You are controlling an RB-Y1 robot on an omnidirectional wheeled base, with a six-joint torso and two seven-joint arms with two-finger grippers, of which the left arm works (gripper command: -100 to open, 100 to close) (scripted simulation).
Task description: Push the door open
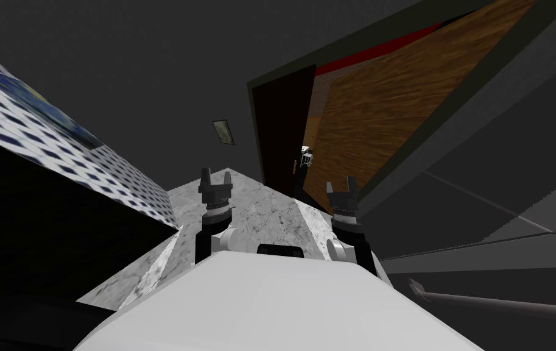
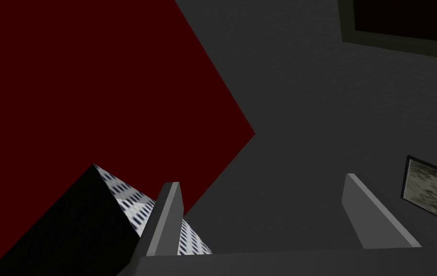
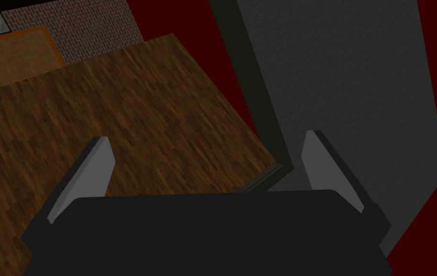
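Snag risk: the right gripper [image 1: 342, 184], spread open, hung beside the ajar door [image 1: 282, 122] and could catch its frame [image 3: 253, 96]; the left gripper [image 1: 215, 181], likewise open, hung farther off.

The right tool [image 1: 340, 181] hangs before the doorway [image 1: 392, 103], the door [image 1: 282, 128] beyond it.

The door [image 1: 282, 128] is a brown, wood-grained leaf at the right side of a dark olive frame [image 1: 442, 122]. It stands swung well open, away into the next room, so the opening is clear and shows the room beyond.
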